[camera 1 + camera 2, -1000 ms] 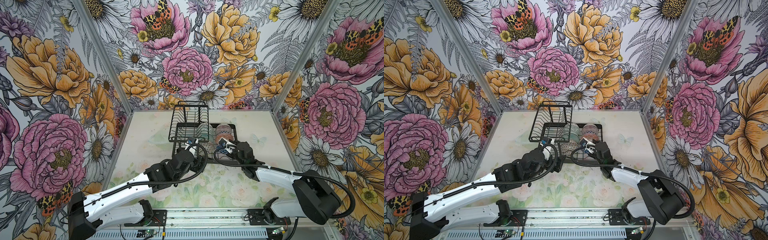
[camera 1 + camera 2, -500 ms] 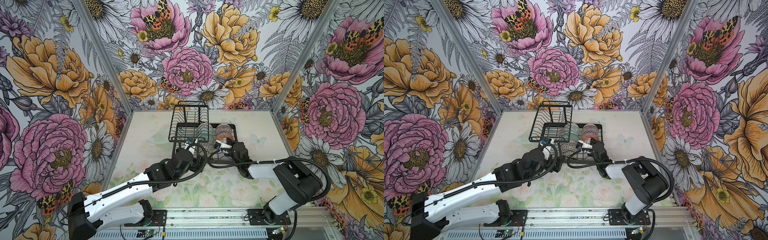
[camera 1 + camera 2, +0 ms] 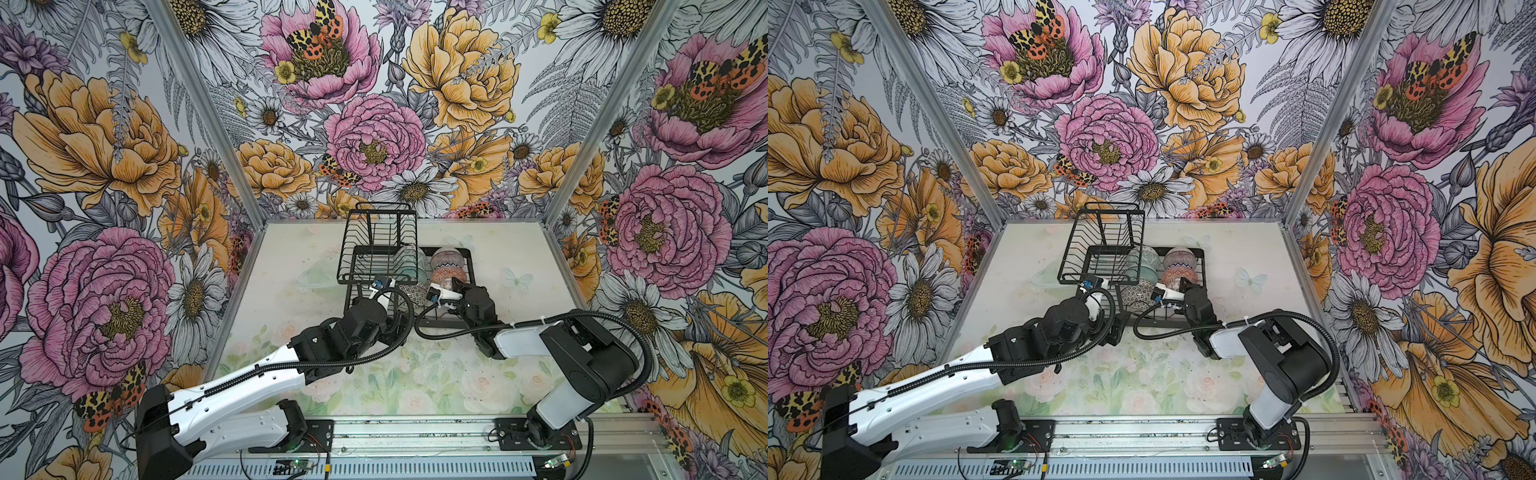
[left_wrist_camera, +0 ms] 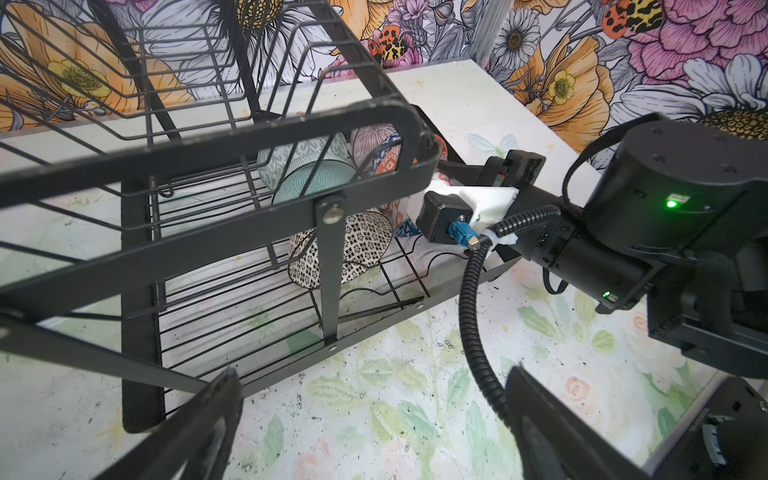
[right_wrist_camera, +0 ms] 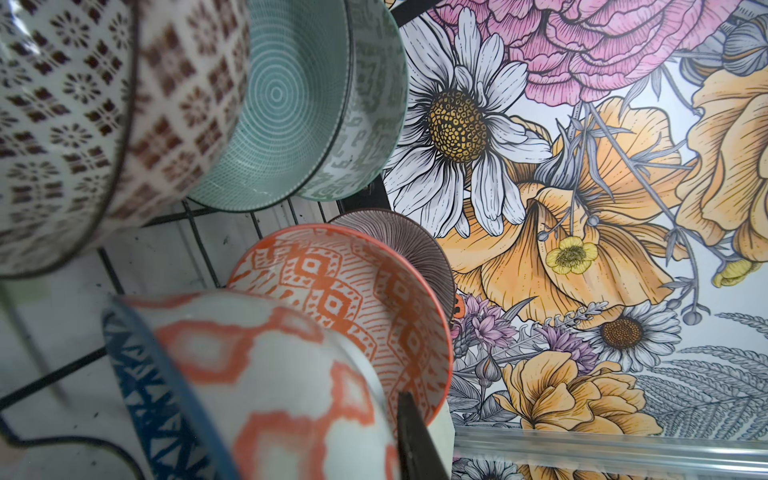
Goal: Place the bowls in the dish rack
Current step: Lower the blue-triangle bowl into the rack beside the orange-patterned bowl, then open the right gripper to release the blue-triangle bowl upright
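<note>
right arm folded in toward centre, reaching slightly further left over the dish rack

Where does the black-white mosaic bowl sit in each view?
In a top view: black-white mosaic bowl on the dish rack base, front row.
In a top view: same spot.
Left wrist: bowl behind rack's upright post.
Right wrist: bowl close up, blurred.
Landmark: teal ringed bowl just behind it.

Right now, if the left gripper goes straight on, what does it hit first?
Probably the dish rack, at its lower front rail by the upright post; the black-white mosaic bowl stands behind. Left gripper is open; depth unclear.
</note>
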You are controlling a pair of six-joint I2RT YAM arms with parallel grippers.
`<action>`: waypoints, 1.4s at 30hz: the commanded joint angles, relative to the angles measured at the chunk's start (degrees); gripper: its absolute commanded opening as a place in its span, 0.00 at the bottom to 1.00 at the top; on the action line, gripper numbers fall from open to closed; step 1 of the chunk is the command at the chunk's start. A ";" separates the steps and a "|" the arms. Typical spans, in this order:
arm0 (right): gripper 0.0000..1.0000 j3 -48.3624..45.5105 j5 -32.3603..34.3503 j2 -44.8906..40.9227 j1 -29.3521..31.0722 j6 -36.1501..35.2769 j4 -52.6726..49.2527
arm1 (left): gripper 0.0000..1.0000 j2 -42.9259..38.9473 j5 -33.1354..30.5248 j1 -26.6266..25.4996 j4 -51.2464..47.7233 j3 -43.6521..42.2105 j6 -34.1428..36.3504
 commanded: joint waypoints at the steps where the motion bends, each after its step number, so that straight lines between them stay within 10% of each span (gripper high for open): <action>1: 0.00 -0.60 -0.54 0.18 0.53 2.97 2.83 | 0.99 -1.23 1.23 0.59 -0.16 -0.91 -0.67; 13: 0.40 -0.65 -0.37 0.21 1.16 4.10 2.32 | 0.99 -2.45 1.10 0.61 -0.50 -1.62 -1.20; 42: 1.00 -4.85 0.78 -18.07 3.61 12.10 -4.40 | 0.99 -5.24 -4.51 1.55 -1.13 -2.76 1.59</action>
